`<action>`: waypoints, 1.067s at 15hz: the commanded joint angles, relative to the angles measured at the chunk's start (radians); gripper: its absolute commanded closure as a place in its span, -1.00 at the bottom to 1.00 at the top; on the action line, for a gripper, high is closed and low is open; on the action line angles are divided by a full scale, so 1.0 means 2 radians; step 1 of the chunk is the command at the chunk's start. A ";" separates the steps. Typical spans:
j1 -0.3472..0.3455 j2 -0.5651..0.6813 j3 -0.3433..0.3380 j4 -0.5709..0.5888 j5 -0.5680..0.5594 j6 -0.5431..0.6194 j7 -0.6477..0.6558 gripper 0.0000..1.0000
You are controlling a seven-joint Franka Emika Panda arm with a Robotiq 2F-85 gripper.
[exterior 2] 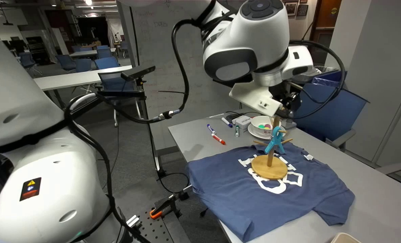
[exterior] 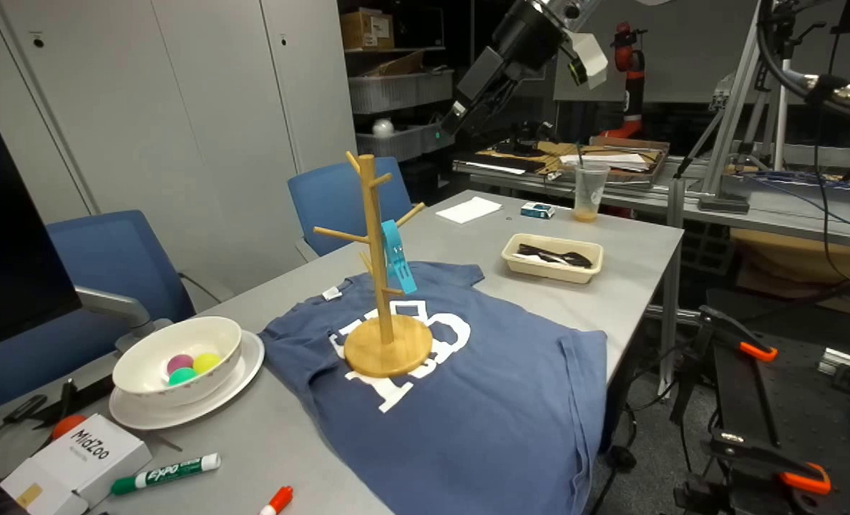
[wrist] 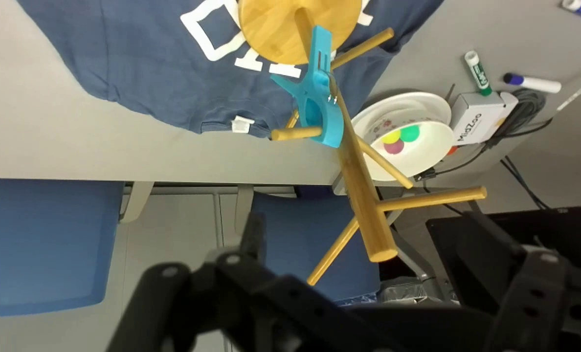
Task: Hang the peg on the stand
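The teal-blue peg [exterior: 398, 259] hangs on the wooden stand [exterior: 388, 349]; both also show in an exterior view, the peg [exterior 2: 275, 141] beside the pole above the stand's round base [exterior 2: 268, 168]. In the wrist view, a short branch passes through the loop of the peg [wrist: 336, 124], which lies against the pole of the stand [wrist: 364, 195]. My gripper [exterior: 461, 120] is above the stand, apart from the peg. In the wrist view my gripper [wrist: 371, 242] has its fingers wide apart with nothing held; the pole top shows between them. In an exterior view the fingers are partly hidden.
The stand is on a blue T-shirt [exterior: 482, 400] on the grey table. A white bowl [exterior: 146, 357] with coloured balls, a white box [exterior: 81, 461] and several markers lie nearby. A beige tray [exterior: 514, 265] holds dark cutlery. A plastic cup [exterior: 591, 189] stands farther off.
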 commanded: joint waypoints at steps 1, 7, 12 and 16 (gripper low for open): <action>-0.021 -0.040 0.016 -0.019 -0.086 -0.014 0.036 -1.00; -0.012 -0.059 0.018 -0.011 -0.116 -0.025 0.036 -1.00; -0.014 -0.066 0.027 -0.013 -0.119 -0.034 0.039 -1.00; -0.008 -0.052 0.023 -0.008 -0.104 -0.021 0.027 -1.00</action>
